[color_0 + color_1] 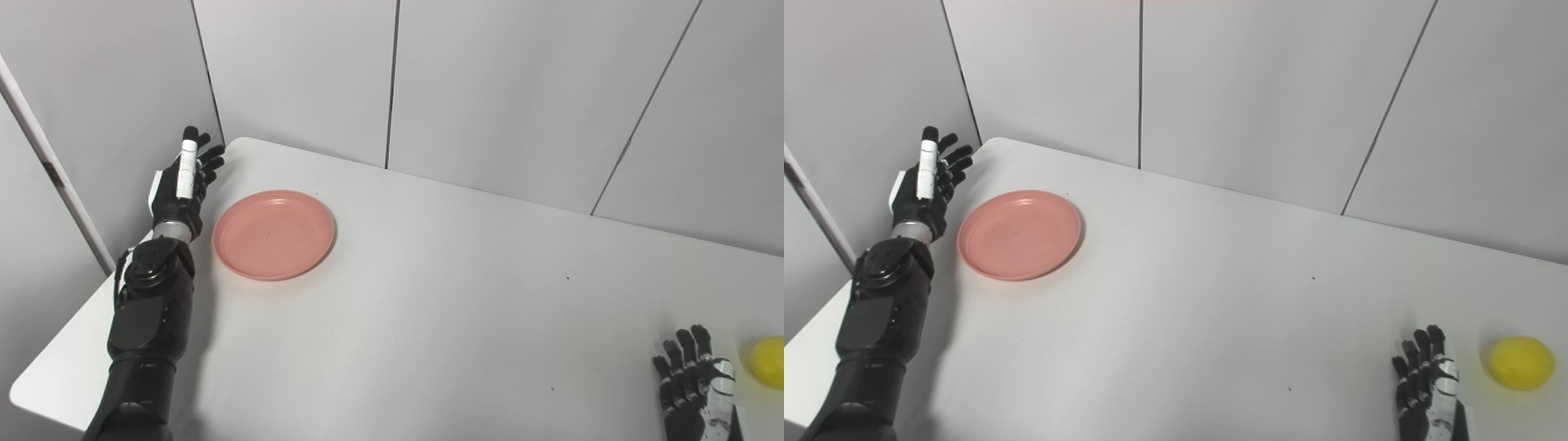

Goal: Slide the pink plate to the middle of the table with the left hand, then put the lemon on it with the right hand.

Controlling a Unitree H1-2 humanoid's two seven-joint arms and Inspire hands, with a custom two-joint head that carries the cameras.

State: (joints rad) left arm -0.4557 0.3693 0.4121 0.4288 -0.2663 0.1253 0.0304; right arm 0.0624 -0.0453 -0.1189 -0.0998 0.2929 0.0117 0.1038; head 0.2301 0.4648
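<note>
Pink plate (274, 234) near table's (429, 318) left edge

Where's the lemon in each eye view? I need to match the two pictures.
Left eye view: the lemon sits at the lower right, cut off by the picture's right edge.
Right eye view: the lemon shows whole, lower right, clear of the edge.
Shared landmark: the right hand lies just left of it in both.
</note>
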